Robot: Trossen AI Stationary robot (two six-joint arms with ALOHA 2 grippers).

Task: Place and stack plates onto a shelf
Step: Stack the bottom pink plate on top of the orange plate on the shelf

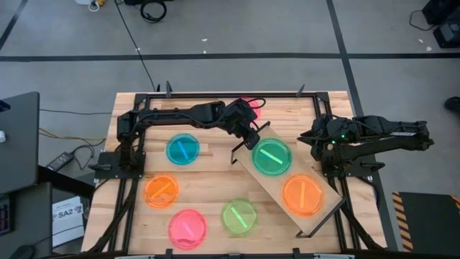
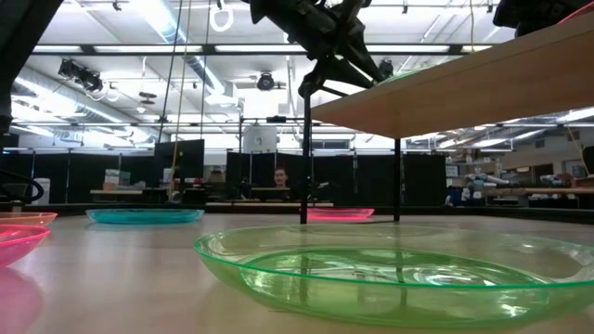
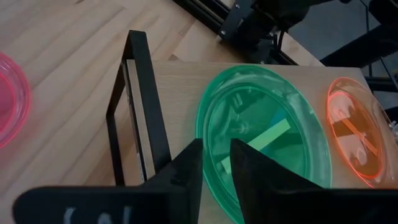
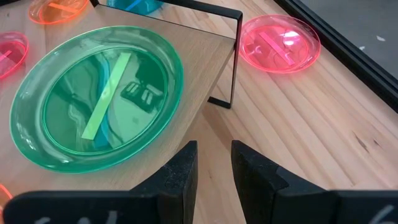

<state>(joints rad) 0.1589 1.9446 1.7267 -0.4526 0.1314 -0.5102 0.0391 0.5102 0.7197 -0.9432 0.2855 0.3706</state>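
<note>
The shelf (image 1: pixel 317 219) is a light-wood plank on a black wire frame, lying slantwise right of the table's centre. A green plate (image 1: pixel 273 158) and an orange plate (image 1: pixel 302 195) lie flat on it, side by side. My left gripper (image 1: pixel 253 142) is at the shelf's far-left end, slightly open around the green plate's rim. My right gripper (image 1: pixel 307 137) waits at the table's right, just beyond the shelf, with its fingers (image 4: pixel 214 158) slightly apart and touching nothing. Several other plates lie flat on the tabletop. My left gripper (image 3: pixel 216 158) stands astride the green plate's rim (image 3: pixel 212 171) on the side toward the shelf's end frame, one finger over the plate's well and one outside the rim. It comes slanting down from the table's far-left side. The plate lies flat on the plank.
On the slatted tabletop lie a blue plate (image 1: pixel 182 150), an orange plate (image 1: pixel 161 191), a pink plate (image 1: pixel 187 228) and a green plate (image 1: pixel 239 216). Another pink plate (image 1: pixel 251 104) lies near the far edge, partly under my left arm. The shelf's black end frame (image 3: pixel 140 106) stands beside my left fingers.
</note>
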